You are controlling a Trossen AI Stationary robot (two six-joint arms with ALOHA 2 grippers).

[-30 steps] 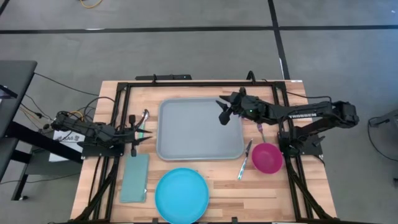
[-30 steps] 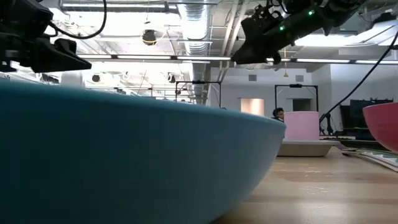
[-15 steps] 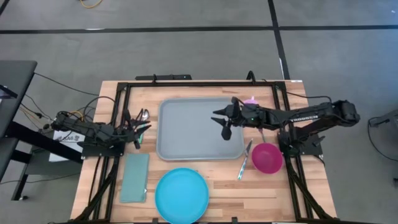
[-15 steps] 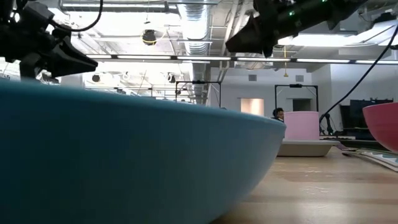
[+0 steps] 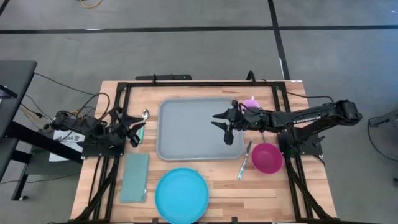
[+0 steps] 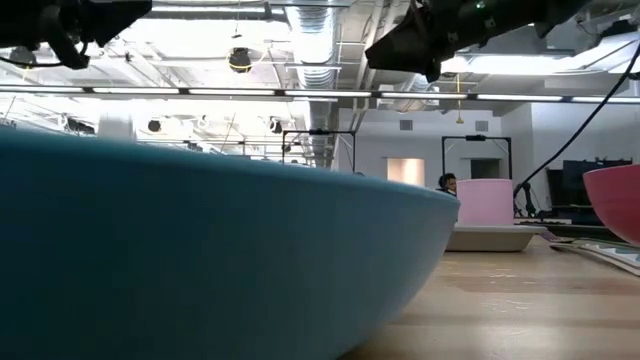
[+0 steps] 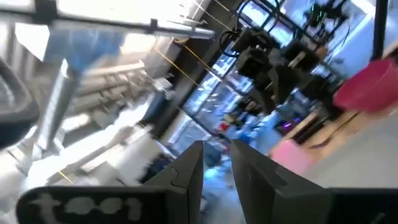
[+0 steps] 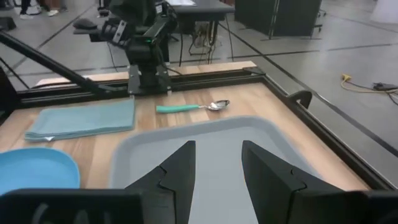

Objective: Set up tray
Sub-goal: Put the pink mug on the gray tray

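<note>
The grey-blue tray [image 5: 189, 130] lies flat in the middle of the table; it also shows in the right wrist view [image 8: 261, 134]. My right gripper [image 5: 222, 127] hovers open and empty above the tray's right part, its fingers [image 8: 180, 165] pointing toward the table's left. My left gripper [image 5: 132, 129] is at the table's left, beside a teal-handled spoon [image 5: 142, 123]. It is tipped upward toward the room, with a narrow gap between its fingers [image 7: 189, 168], and holds nothing.
A round blue plate [image 5: 181, 195] and a pale-teal napkin [image 5: 135, 177] lie near the front edge. A pink bowl [image 5: 267, 157], a teal-handled utensil [image 5: 244, 160] and a small pink cup [image 5: 250, 102] are right of the tray. Black frame rails run along both sides.
My left gripper has drawn back from the spoon toward the table's left edge, risen and tipped upward, and its fingers have stayed as far apart as before. My right gripper has gone a little toward the near edge above the tray, staying open.
</note>
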